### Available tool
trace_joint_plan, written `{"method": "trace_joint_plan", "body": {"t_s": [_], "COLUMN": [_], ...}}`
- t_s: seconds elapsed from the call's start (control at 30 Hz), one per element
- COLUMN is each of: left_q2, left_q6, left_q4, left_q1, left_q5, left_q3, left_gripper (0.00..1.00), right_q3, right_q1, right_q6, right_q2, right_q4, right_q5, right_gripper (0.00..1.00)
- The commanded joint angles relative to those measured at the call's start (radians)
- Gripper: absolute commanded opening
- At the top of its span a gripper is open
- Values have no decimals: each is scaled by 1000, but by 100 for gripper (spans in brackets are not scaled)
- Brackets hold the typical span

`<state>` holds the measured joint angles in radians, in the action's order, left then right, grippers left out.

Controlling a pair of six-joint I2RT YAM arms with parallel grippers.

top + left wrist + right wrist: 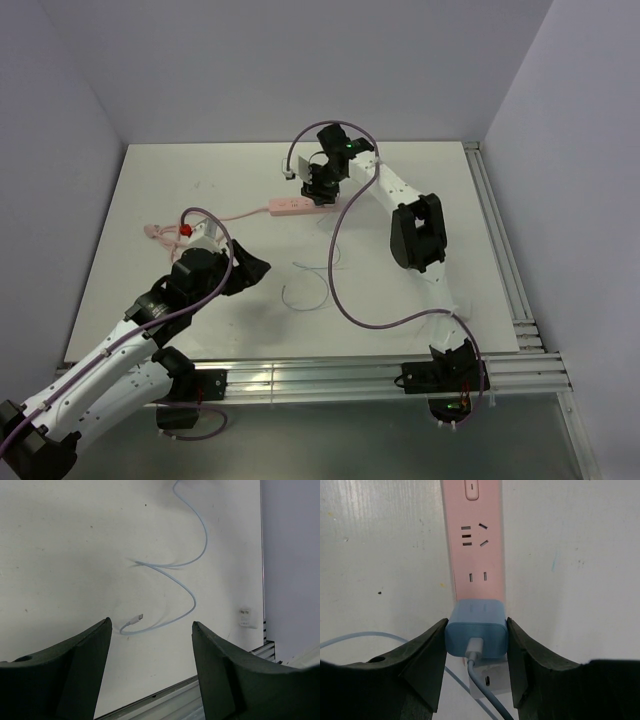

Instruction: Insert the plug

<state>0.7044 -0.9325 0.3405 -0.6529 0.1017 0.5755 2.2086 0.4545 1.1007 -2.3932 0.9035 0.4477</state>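
Note:
In the right wrist view the light-blue plug [476, 630] sits between both fingers of my right gripper [476, 622], which is shut on it. The plug's pale cable [485, 692] leaves its back face, and a white piece [492, 680] shows just below it. The plug covers the near end of the pink power strip [477, 540]; its prongs are hidden. From above, the right gripper [318, 185] stands over the strip [290, 206] at the table's far middle. My left gripper [151, 622] is open and holds nothing, hovering over the cable's free connector [136, 618].
The thin cable [310, 290] loops over the table's middle. The strip's pink cord runs left to a loose pink coil. A small white object [244, 617] lies near the aluminium rail [165, 705] at the table's near edge. Walls close in left, right and back.

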Motion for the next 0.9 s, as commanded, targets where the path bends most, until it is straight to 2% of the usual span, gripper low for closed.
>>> {"method": "trace_joint_plan", "body": {"t_s": [0.0, 0.07, 0.13, 0.23, 0.27, 0.3, 0.33, 0.4, 0.47, 0.53, 0.6, 0.67, 0.73, 0.87], "left_q2": [0, -5, -13, 0, 1, -2, -9, -34, -42, -31, -26, -36, -55, -45], "left_q6": [8, 4, 0, -5, -5, -3, -6, -8, -3, -2, 0, 1, 4, 8], "left_q4": [-23, -21, -37, -35, -26, -23, -18, -24, -35, -31, -18, -12, -15, -29], "left_q1": [6, 6, 7, 6, 6, 6, 7, 6, 6, 7, 6, 7, 7, 9], "left_q5": [-10, -5, -11, -30, -30, -23, -19, -19, -23, -26, -30, -17, -13, -26], "left_q3": [21, 21, 14, 18, 21, 23, 17, 9, 6, 17, 23, 17, 8, 12], "left_gripper": [70, 70, 70, 70, 70, 70, 70, 70, 70, 70, 70, 70, 70, 70], "right_q3": [-15, -128, -148, 90, 106, 83, -38, -143, -83, 44, 59, -47, -78, 107], "right_q1": [-8, -14, -1, 26, 26, 20, 12, 1, 10, 29, 26, 6, 9, 52], "right_q6": [-55, -62, -55, -64, -58, -62, -70, -70, -62, -65, -71, -78, -68, -62], "right_q2": [-90, -48, -20, -131, -155, -150, -124, -34, -59, -112, -152, -109, -84, -199], "right_q4": [273, 218, 175, 329, 368, 368, 332, 205, 225, 323, 371, 329, 264, 395], "right_q5": [-119, -138, -129, -133, -141, -148, -165, -168, -132, -145, -171, -185, -172, -181], "right_gripper": [0, 0, 0, 0, 0, 0, 0, 0, 0, 0, 0, 0, 0, 0]}}
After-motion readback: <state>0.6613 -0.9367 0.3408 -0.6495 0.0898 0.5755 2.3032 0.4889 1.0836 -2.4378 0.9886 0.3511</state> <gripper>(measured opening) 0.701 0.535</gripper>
